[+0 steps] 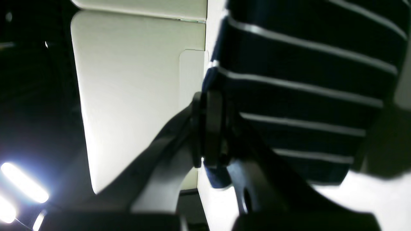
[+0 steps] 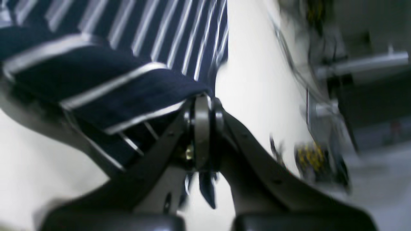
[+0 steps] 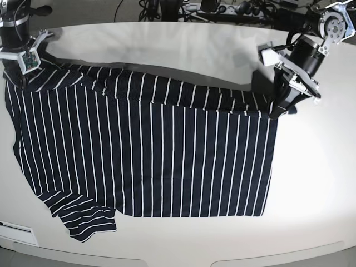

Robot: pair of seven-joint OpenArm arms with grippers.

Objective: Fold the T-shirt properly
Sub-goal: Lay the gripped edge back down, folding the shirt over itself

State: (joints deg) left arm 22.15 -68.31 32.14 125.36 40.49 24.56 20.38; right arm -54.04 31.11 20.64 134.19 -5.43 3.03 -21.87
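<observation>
A: Left pincer (image 1: pixel 208 128) and right pincer (image 2: pixel 202 131) are both clenched on the T-shirt (image 3: pixel 144 161), each pinching its far edge.

B: Yeah, soft, floppy and light, I'd guess, so edges and corners are the spots to hold. It's spread on the counter (image 3: pixel 322 183), long axis side to side, hem toward the left arm.

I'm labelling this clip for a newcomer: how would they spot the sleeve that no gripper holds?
Start at the white table and the striped T-shirt spread over it. Follow the shirt to its near corner on the base view's left: the sleeve sticks out there, its stripes slanted, unlike the body's upright ones.
</observation>
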